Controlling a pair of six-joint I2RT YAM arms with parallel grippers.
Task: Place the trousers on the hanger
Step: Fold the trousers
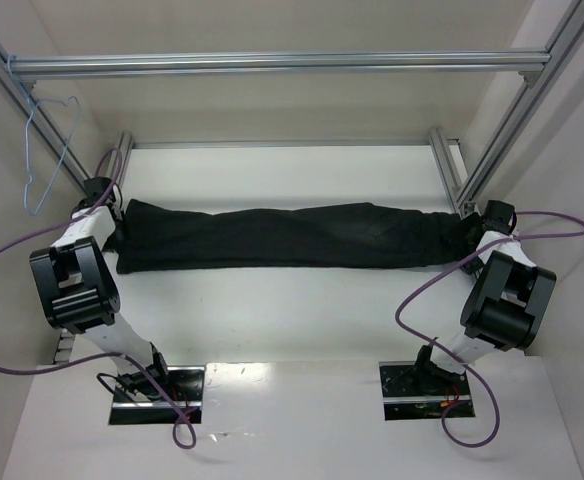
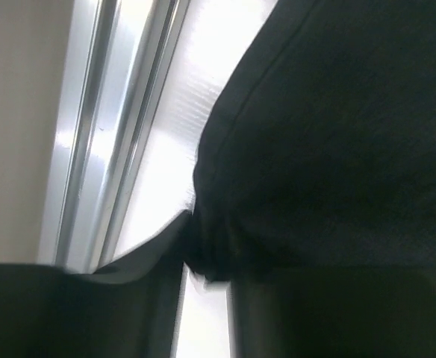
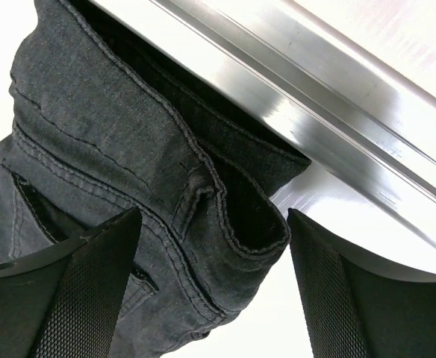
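1. Trousers [image 1: 282, 238]: laid across the table's [image 1: 272, 315] far half, waistband at the right edge.
2. Right gripper [image 3: 214, 246]: spread around the waistband, not pinching. Left gripper [image 1: 114, 230]: state cannot be told.
3. Hanger [image 1: 50, 150]: beyond the far-left corner; pinch the waistband squarely before lifting.

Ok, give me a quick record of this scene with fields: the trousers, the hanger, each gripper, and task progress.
trousers: black fabric trousers lying stretched lengthwise across the white table, waistband at the right end
hanger: light-blue wire hanger hanging by the silver frame at far left, apart from the trousers
left gripper: at the trousers' left end; open or shut unclear
right gripper: open, fingers either side of the waistband
progress: trousers not yet on hanger
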